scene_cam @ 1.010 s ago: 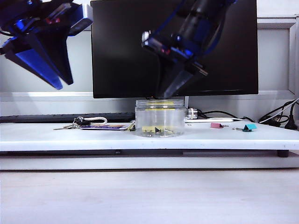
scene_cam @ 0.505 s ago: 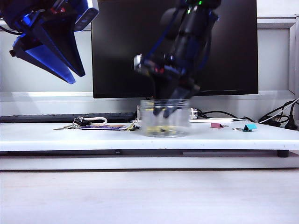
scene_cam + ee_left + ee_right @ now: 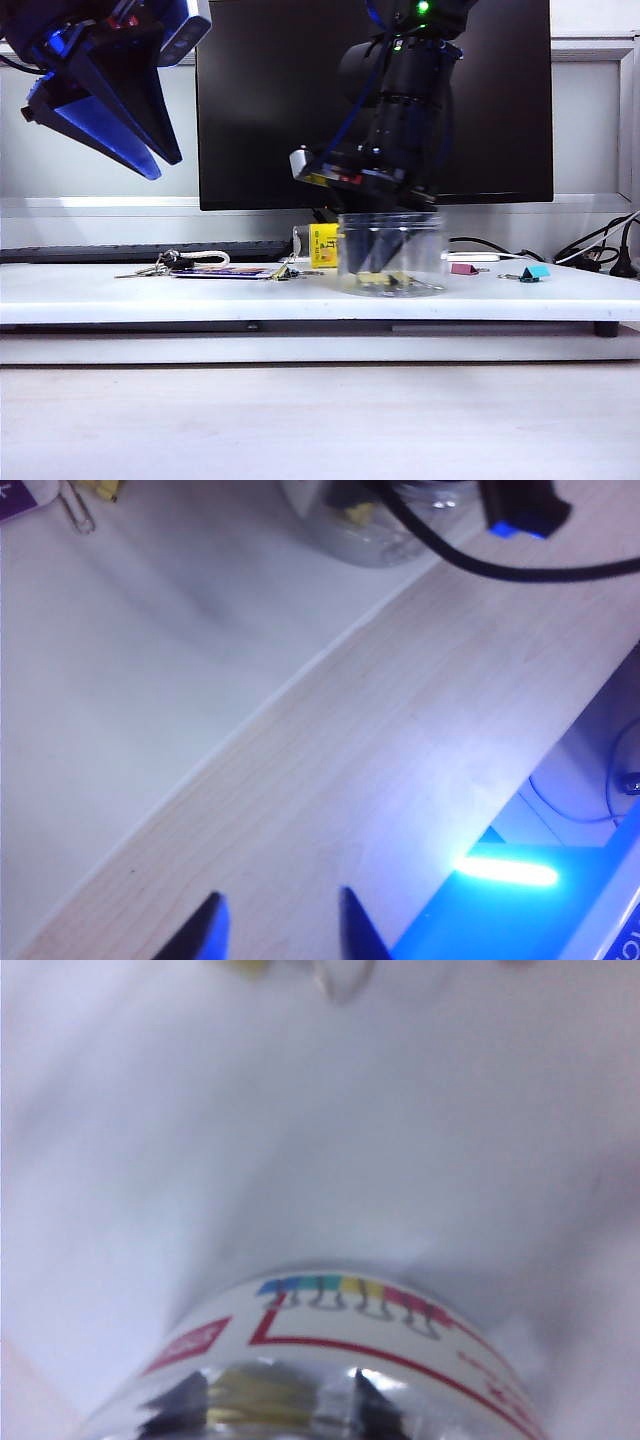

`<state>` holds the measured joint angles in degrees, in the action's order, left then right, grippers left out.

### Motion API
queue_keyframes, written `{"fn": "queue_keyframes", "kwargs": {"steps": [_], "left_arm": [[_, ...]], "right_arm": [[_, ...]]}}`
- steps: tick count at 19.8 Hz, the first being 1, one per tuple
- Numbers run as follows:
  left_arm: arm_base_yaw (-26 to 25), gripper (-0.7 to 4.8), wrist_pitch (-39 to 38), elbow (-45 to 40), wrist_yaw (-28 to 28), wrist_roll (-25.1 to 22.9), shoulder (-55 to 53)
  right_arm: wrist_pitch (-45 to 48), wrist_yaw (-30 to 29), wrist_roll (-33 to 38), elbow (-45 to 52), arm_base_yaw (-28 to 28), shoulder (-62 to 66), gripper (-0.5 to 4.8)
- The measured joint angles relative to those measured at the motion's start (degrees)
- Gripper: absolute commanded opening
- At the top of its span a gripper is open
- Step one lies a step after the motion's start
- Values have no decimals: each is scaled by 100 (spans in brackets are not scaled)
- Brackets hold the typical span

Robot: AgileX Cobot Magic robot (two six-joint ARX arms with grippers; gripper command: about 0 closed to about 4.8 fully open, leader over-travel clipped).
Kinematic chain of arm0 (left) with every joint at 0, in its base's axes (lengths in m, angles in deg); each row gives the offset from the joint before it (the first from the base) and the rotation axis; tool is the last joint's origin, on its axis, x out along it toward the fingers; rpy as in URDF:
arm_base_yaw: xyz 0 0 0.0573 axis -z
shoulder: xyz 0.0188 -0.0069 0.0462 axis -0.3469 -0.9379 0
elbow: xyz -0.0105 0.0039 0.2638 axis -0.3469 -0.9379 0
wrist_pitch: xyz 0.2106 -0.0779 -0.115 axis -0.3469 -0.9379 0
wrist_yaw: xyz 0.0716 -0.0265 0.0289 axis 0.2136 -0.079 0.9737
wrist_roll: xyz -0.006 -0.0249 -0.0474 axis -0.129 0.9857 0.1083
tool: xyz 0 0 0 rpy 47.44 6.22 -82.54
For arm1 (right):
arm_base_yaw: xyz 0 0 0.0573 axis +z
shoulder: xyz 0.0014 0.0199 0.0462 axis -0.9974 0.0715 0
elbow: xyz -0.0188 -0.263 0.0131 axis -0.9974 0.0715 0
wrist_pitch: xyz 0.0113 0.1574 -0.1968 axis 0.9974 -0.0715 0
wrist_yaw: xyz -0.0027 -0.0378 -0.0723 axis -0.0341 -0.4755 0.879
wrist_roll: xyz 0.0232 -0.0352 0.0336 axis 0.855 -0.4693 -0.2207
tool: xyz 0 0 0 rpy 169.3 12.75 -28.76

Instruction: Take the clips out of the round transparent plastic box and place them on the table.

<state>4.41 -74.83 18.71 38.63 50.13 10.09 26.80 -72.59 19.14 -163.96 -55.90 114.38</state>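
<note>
Blue left pincer [image 3: 150, 165] hangs raised; right pincer [image 3: 285, 1395] dips into box [image 3: 391, 253].

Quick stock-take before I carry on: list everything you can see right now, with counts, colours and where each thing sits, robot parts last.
table: one, white, spanning the view.
plastic box: one, clear, on the table right of centre.
clips: yellowish, on the box floor; count unclear.
pink clip: one, on the table right of the box.
teal clip: one, right of the pink clip.
yellow-labelled bottle: one, behind the box, to its left.
keys and card: left of the box.
monitor: one, black, behind the table.
cables: black, far right.
left pincer: blue-black, open, high on the left.
right pincer: reaching down into the box; opening unclear.
</note>
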Motion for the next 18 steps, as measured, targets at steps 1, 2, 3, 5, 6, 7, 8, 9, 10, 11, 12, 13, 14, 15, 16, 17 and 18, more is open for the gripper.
{"fn": "queue_keyframes", "kwargs": {"steps": [1, 2, 3, 5, 6, 7, 8, 9, 10, 11, 12, 13, 14, 15, 16, 17, 18], "left_arm": [[0, 153, 0, 0, 0, -9, 0], [0, 153, 2, 0, 0, -11, 0], [0, 153, 2, 0, 0, -9, 0], [0, 153, 2, 0, 0, -11, 0], [0, 153, 4, 0, 0, -11, 2], [0, 153, 7, 0, 0, -11, 4], [0, 153, 7, 0, -2, -11, 7], [0, 153, 13, 0, -2, -9, 9], [0, 153, 15, 0, -26, -11, 9], [0, 153, 20, 0, -136, -9, 13], [0, 153, 20, 0, -144, -11, 13], [0, 153, 20, 0, -149, -9, 13], [0, 153, 20, 0, -149, -9, 13], [0, 153, 20, 0, -149, -9, 13], [0, 153, 20, 0, -149, -9, 13], [0, 153, 20, 0, -151, -9, 13], [0, 152, 20, 0, -151, -9, 13]], "right_arm": [[-162, 15, 24, -2, 0, -2, 217], [-258, 98, 55, -11, 0, -9, 217], [-328, 127, 90, -37, 0, -24, 217], [-463, 125, 271, -35, 0, -22, 235], [-575, 127, 328, -66, 0, -17, 235], [-706, 142, 389, -101, 0, -15, 235], [-765, 140, 455, -105, 0, -20, 235], [-820, 140, 498, -105, 0, -17, 235], [-861, 140, 553, -105, 0, -15, 235], [-909, 138, 595, -105, 0, -15, 235], [-925, 138, 597, -107, 0, -13, 235], [-960, 138, 605, -107, 0, -15, 235], [-999, 138, 605, -107, 0, -13, 235], [-1021, 138, 608, -109, 0, -9, 235], [-1027, 136, 608, -118, 0, 2, 235], [-1040, 131, 614, -146, 0, 37, 234], [-1051, 133, 623, -160, 0, 61, 228]]}}
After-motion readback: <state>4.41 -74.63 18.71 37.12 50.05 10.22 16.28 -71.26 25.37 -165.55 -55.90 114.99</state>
